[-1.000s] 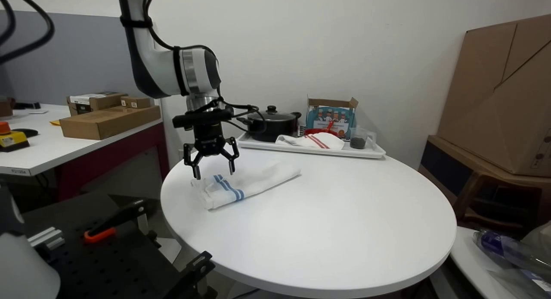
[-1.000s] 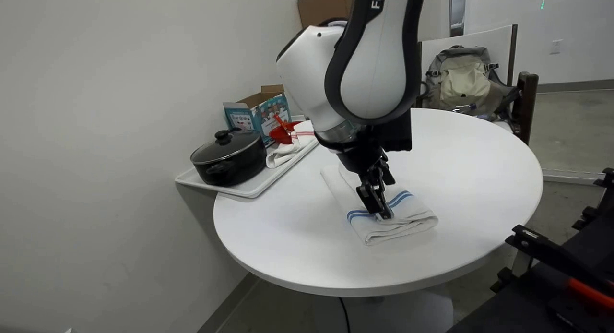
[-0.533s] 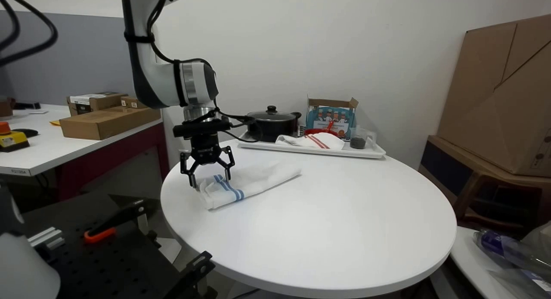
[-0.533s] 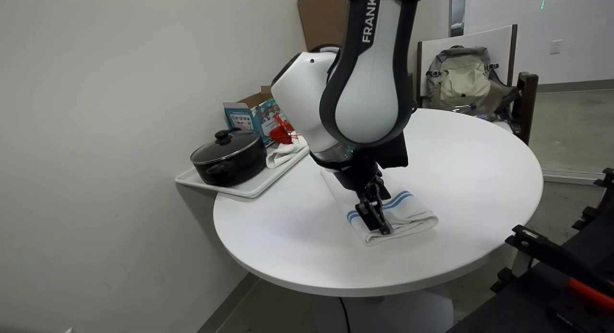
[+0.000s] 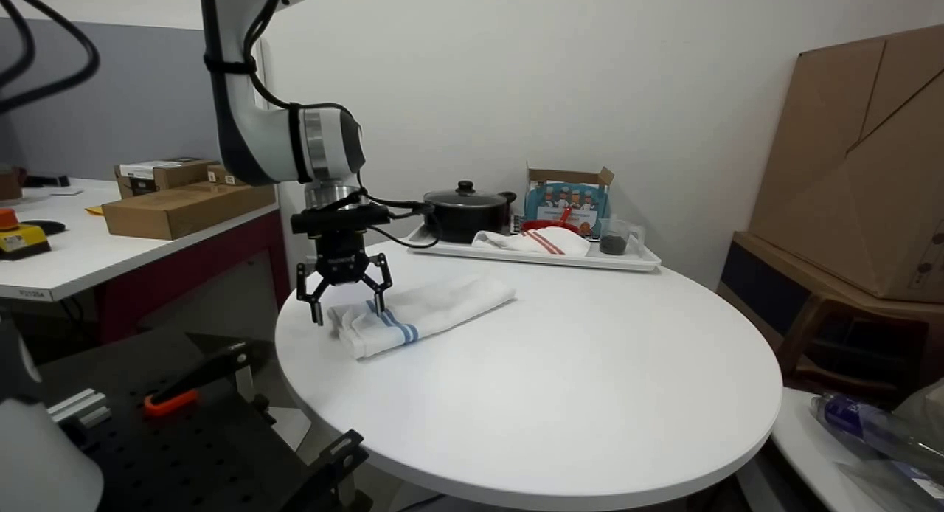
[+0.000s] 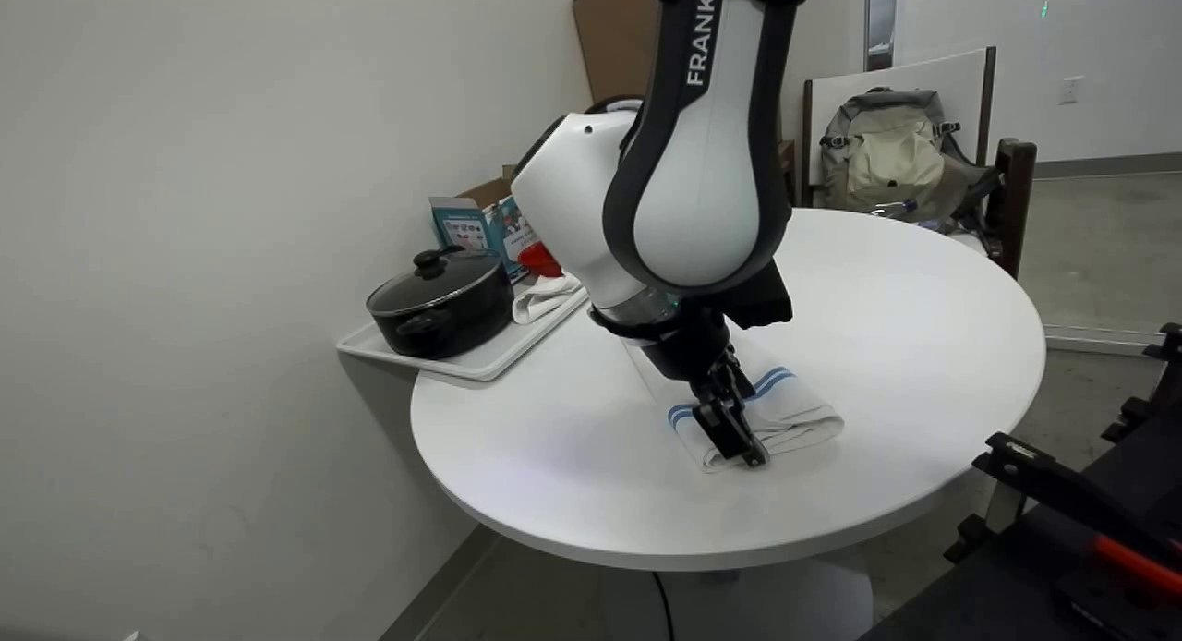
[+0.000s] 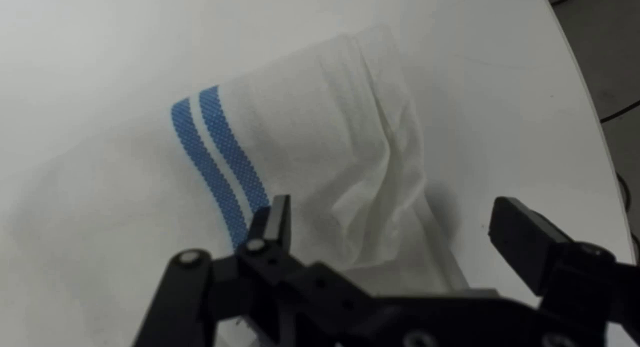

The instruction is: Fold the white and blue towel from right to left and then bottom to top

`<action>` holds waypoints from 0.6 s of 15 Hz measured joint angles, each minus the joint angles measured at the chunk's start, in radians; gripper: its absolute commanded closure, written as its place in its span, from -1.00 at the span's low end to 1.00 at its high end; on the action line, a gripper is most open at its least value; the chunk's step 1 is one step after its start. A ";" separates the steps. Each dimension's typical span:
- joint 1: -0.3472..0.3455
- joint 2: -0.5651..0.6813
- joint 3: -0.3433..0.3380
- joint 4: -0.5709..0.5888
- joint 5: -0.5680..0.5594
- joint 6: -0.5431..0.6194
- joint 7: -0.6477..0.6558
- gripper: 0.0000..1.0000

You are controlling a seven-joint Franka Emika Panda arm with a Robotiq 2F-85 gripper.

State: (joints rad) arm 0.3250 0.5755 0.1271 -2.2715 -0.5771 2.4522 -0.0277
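Observation:
The white and blue towel (image 5: 450, 305) lies folded into a long strip on the round white table (image 5: 590, 394). Its blue stripes are near one short end, also in an exterior view (image 6: 799, 410). In the wrist view the towel (image 7: 300, 122) has layered, wrinkled folds at that end. My gripper (image 5: 349, 317) is open and empty, pointing down over the striped end. In the wrist view the gripper (image 7: 391, 207) has one finger over the towel by the stripes and the other beyond the end, over bare table. I cannot tell whether a fingertip touches the cloth.
A white tray (image 5: 461, 251) at the table's back by the wall holds a black pot (image 5: 466, 213), a white and red cloth (image 5: 557, 240), a red utensil, a box (image 5: 568, 198) and a clear cup (image 5: 613, 239). The table's edge is close beyond the towel's striped end.
My gripper has come down to the towel and shifted toward its striped end, so one finger is now past the end. It stayed open. The towel has not visibly moved.

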 measured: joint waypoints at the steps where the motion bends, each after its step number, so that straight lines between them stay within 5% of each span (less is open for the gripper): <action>1: 0.000 0.004 -0.003 0.001 -0.003 0.000 0.000 -1.00; 9: 0.011 0.054 -0.033 0.040 -0.081 0.008 0.003 -0.96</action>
State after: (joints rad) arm 0.3356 0.6291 0.0941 -2.2313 -0.6584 2.4598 -0.0248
